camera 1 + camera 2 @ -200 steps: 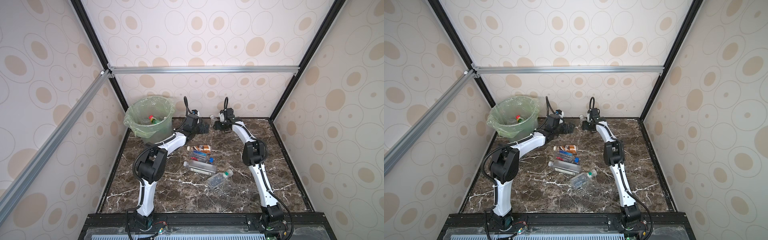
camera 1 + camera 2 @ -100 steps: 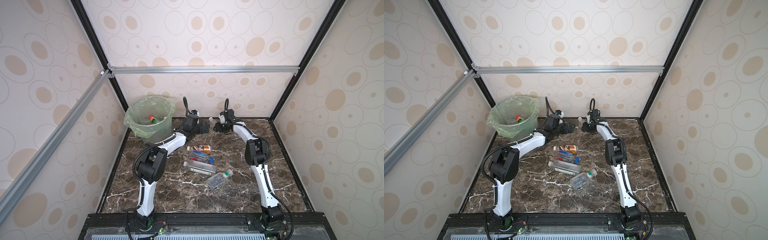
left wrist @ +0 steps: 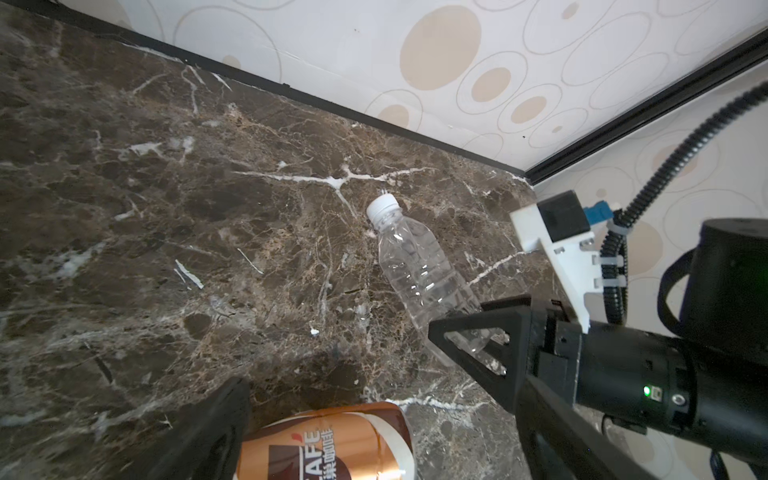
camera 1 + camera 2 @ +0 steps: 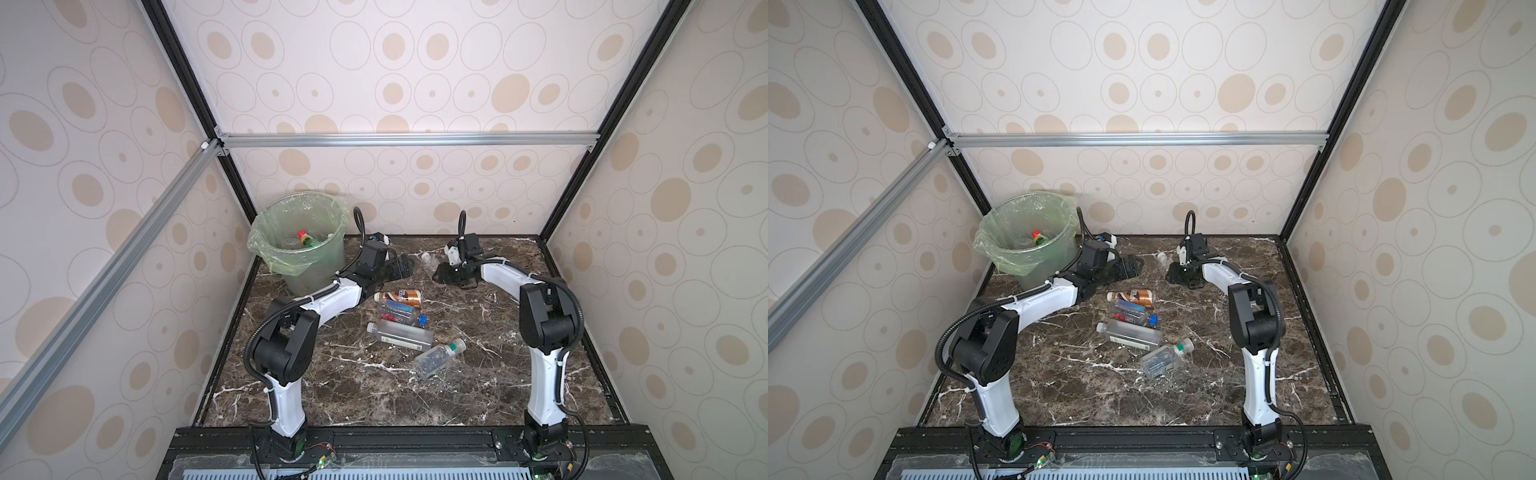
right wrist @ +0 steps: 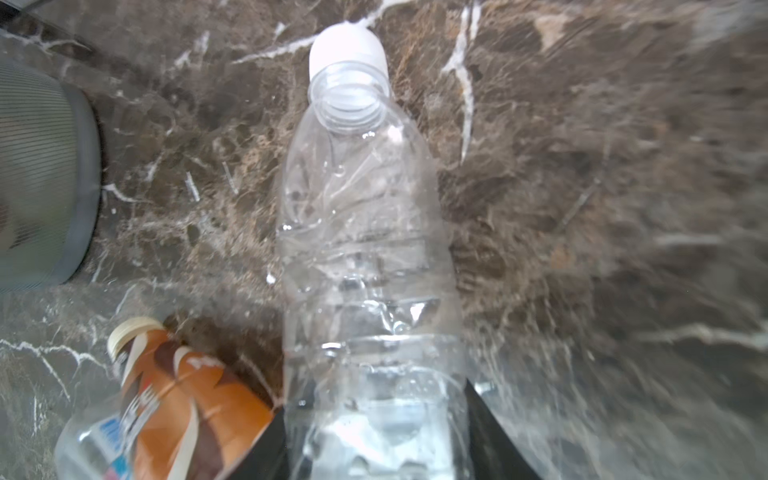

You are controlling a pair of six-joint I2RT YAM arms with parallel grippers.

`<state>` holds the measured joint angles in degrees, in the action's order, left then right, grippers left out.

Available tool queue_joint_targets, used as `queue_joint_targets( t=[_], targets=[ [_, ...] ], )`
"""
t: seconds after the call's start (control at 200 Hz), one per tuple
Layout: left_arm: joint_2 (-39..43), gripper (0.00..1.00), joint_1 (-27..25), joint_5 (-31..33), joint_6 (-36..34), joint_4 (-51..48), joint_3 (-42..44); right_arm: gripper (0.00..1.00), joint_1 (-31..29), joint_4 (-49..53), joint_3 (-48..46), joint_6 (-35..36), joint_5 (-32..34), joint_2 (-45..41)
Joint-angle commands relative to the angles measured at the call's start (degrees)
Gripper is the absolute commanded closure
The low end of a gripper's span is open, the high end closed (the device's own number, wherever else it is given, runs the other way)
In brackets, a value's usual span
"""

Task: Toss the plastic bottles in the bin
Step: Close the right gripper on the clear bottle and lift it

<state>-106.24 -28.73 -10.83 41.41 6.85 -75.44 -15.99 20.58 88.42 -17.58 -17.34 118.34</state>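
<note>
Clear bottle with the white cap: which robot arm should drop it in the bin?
Probably left. The right gripper is shut on the clear bottle at its base, carrying it to hand over to the left gripper. The left gripper is open, holding nothing.

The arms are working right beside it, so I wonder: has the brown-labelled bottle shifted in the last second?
No. In a top view the brown-labelled bottle lies at the same spot on the table, at the same gap from the bin.

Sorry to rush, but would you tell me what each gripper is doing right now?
Left gripper: open, holding nothing.
Right gripper: closed on the clear bottle with the white cap.
</note>
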Motion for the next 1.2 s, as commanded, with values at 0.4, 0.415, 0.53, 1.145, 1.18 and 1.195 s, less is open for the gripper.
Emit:
queue_joint_targets(
  t=[0.4,0.415,0.53,1.145,1.18,1.195],
  targets=[
    [0.2,0.01,-0.7,-8.2,11.6,4.1,-6.3,0.54,-5.7,-4.8,-15.2,-3.1,-1.1,-24.6],
    [0.2,0.01,-0.8,-8.3,12.0,4.4,-6.4,0.54,-5.8,-4.6,-15.3,-3.1,-1.1,-25.1],
    [0.0,0.01,-0.8,-9.2,13.9,6.7,-6.6,0.54,-6.7,-4.2,-16.1,-3.1,-0.9,-27.3],
    [-0.7,0.2,-1.8,-12.1,16.8,12.3,-5.9,0.54,-10.4,-8.3,-16.7,-5.4,-1.6,-29.8],
    [-0.8,0.22,-1.8,-12.1,16.8,12.5,-5.9,0.54,-10.4,-8.2,-16.7,-5.3,-1.7,-29.8],
    [-0.8,0.23,-1.8,-12.1,16.7,12.6,-6.0,0.54,-10.4,-8.2,-16.7,-5.3,-1.7,-29.8]
  ],
)
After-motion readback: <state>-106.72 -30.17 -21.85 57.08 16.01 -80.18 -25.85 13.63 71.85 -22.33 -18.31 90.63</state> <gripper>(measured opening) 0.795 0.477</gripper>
